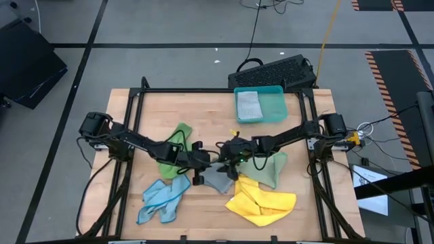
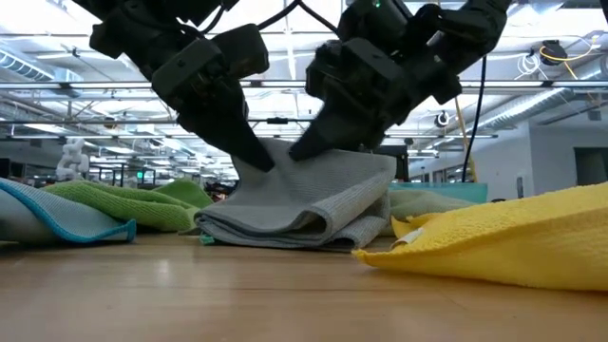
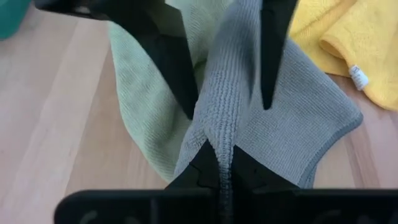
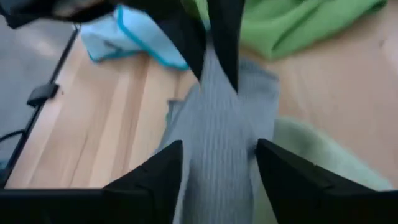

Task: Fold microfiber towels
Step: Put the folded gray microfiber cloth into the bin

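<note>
Bright, even overhead light with soft shadows; the right wrist view is motion-blurred, the others sharp.

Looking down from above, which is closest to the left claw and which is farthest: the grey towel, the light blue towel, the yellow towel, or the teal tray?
From the left claw, in the high view:
1. Grey towel: pinched in the claw itself, table middle.
2. Light blue towel: just beside it, toward the left front.
3. Yellow towel: across on the right front.
4. Teal tray: farthest, at the back edge.

Folded grey towel (image 2: 304, 204) mid-table, pinched
</note>
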Robot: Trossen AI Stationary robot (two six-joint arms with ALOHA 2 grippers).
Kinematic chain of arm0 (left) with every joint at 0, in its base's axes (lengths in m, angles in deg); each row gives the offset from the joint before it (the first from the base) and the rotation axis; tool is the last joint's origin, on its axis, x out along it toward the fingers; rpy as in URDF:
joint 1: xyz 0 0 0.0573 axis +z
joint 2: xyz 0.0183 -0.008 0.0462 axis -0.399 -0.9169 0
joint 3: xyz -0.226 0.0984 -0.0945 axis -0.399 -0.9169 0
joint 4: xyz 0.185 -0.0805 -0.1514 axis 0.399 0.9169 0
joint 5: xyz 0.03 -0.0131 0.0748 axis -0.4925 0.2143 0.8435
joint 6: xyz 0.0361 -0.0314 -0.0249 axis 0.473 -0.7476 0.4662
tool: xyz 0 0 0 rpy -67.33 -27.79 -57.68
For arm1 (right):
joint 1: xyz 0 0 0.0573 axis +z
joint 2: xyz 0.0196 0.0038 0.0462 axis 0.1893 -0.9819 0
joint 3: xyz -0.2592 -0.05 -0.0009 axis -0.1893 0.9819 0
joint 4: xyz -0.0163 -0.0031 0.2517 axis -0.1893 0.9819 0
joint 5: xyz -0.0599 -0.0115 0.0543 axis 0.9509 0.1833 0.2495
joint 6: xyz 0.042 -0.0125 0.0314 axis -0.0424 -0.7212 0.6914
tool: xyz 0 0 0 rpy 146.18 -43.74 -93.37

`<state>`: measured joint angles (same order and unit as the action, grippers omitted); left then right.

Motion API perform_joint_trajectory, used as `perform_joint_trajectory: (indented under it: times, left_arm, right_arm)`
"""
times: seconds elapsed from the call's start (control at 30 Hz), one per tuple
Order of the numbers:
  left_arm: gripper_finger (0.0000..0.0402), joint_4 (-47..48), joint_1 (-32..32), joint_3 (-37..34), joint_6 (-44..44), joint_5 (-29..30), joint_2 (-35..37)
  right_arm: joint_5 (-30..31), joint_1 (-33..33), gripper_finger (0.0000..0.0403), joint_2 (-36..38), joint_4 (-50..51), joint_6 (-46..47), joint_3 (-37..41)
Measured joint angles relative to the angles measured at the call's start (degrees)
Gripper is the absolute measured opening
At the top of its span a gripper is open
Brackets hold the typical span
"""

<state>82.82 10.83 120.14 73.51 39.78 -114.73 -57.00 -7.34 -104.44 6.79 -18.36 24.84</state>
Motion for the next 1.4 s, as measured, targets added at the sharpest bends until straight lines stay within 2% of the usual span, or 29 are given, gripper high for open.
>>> perform_joint_trajectory:
  times: [0.23, 0.43, 0.57, 0.67, 0.87, 1.0, 1.17, 1.3, 1.4]
  left_arm:
    - [0.0004, -1.3, -0.9, 0.0, 0.3, 0.7, 0.0]
    - [0.0012, -2.8, -0.9, 0.0, 0.4, 2.0, 0.0]
    - [0.0032, -3.7, -1.4, 0.0, -3.2, 2.0, 0.0]
    - [0.0086, -2.1, -2.4, 0.0, -6.6, 2.9, 0.0]
    - [0.0193, -1.8, -3.1, 0.0, -6.8, 17.1, 0.0]
    - [0.0235, -1.8, -1.2, 0.0, -6.6, 15.6, 0.0]
    - [0.0256, -5.5, 1.3, 0.0, -4.4, 14.1, 0.0]
    - [0.0254, -8.8, 3.0, 0.0, -3.8, 14.0, 0.0]
    - [0.0245, -8.9, 3.3, 0.0, -3.9, 13.2, 0.0]
  right_arm:
    - [-2.8, 0.0, 0.0129, 0.0, 2.6, -0.4, 0.0]
    - [-3.6, 0.0, 0.0013, 0.0, 3.7, -3.3, 0.0]
    - [-2.3, -0.3, 0.0013, 2.6, 8.9, -4.8, 0.0]
    - [3.0, -0.6, 0.0005, 7.9, 17.4, -7.1, 0.1]
    - [11.9, -2.2, 0.0004, 21.2, 30.3, -9.2, 0.1]
    - [19.7, -4.9, 0.0004, 29.9, 37.0, -9.4, 0.1]
    - [30.5, -11.0, 0.0004, 38.2, 42.3, -8.9, 0.2]
    - [31.1, -18.7, 0.0004, 42.5, 43.7, -9.2, 0.1]
    - [30.5, -25.2, 0.0004, 42.9, 43.6, -9.8, 0.1]
